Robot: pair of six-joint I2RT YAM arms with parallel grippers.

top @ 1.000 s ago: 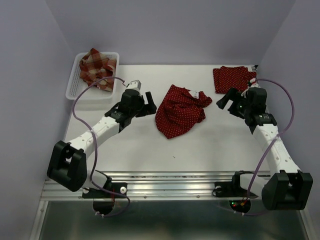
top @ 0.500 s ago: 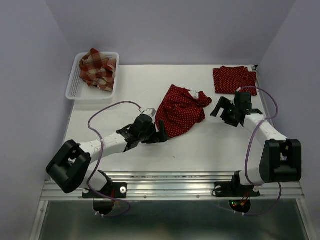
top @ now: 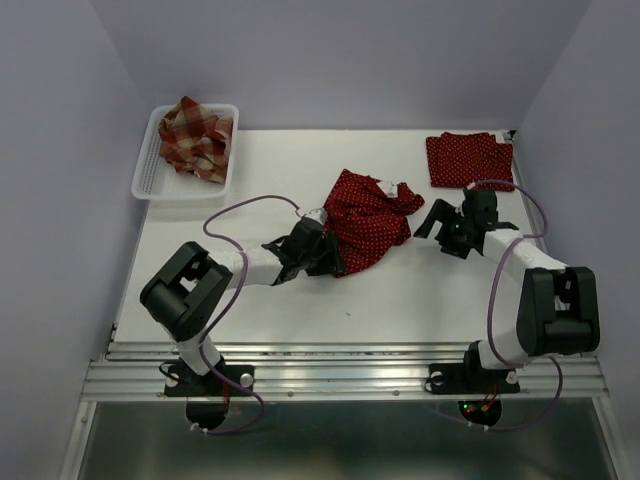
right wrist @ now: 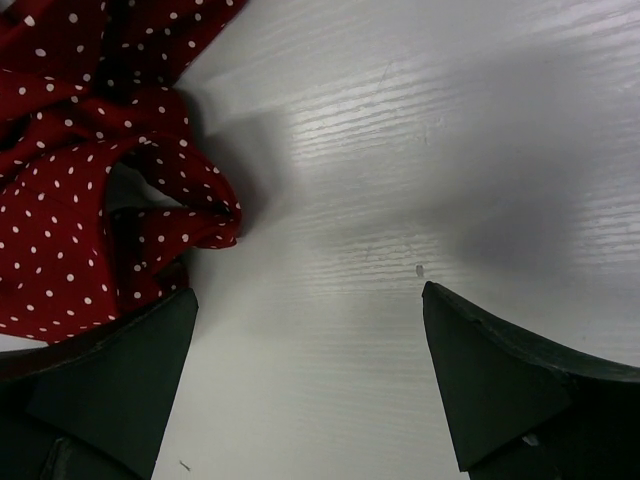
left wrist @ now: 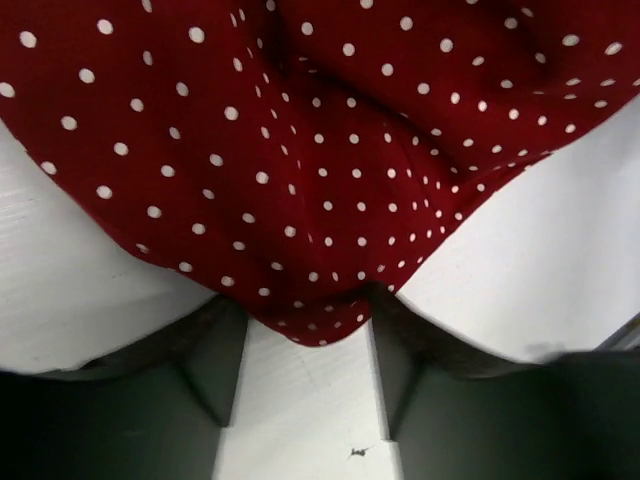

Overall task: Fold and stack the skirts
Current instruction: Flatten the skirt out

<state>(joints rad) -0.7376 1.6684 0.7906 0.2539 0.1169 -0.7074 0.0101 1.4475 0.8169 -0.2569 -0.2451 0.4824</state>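
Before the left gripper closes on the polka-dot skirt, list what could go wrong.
Only the hem tip of the crumpled skirt lies between the left gripper's fingers, so a pinch may slip off.
The right gripper stands open over bare table, the skirt's bunched corner beside one finger; closing there may catch nothing.

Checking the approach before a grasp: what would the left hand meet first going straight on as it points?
The crumpled dark red polka-dot skirt: its corner lies between the left hand's open fingers, so it would likely push into that cloth on the table at once.
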